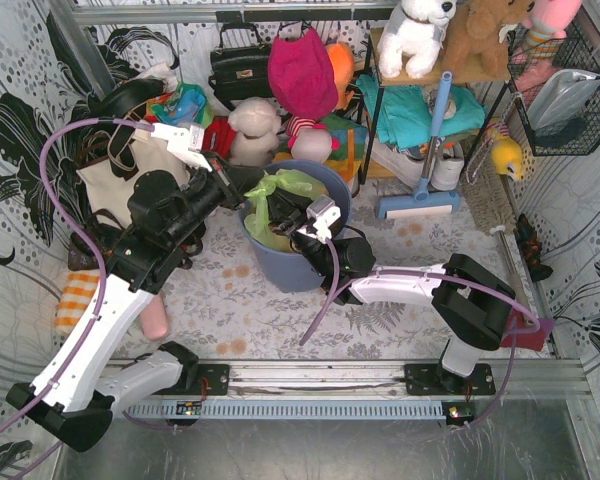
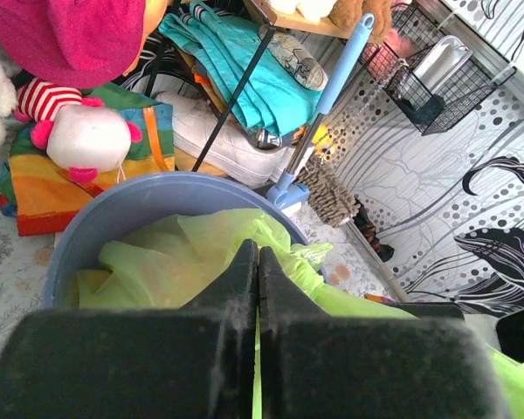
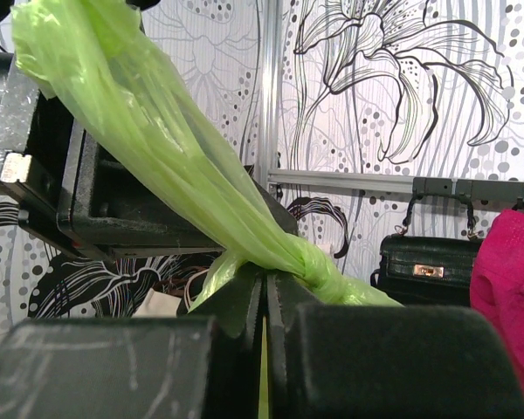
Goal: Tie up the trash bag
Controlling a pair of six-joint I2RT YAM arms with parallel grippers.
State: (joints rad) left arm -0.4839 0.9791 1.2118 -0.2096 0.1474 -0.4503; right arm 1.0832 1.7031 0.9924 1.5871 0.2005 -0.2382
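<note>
The trash bag (image 1: 285, 185) is thin light-green plastic and sits in a blue-grey round bin (image 1: 290, 265) at the middle of the floor. My left gripper (image 1: 248, 192) is at the bin's left rim. In the left wrist view my left gripper (image 2: 258, 249) is shut, with a sliver of green film between the jaws and the trash bag (image 2: 175, 253) spread below in the bin (image 2: 131, 205). My right gripper (image 1: 298, 212) is over the bin's middle. In the right wrist view my right gripper (image 3: 266, 279) is shut on the trash bag (image 3: 157, 148) beside a twisted knot-like bunch (image 3: 319, 266). A taut strand runs up to the left arm's black body.
Behind the bin lie plush toys (image 1: 255, 125), a black handbag (image 1: 240, 65) and a shelf with teal cloth (image 1: 410, 110). A blue squeegee mop (image 1: 420, 205) stands at the bin's right. A white tote bag (image 1: 110, 185) is at the left, a wire basket (image 1: 570, 100) on the right wall.
</note>
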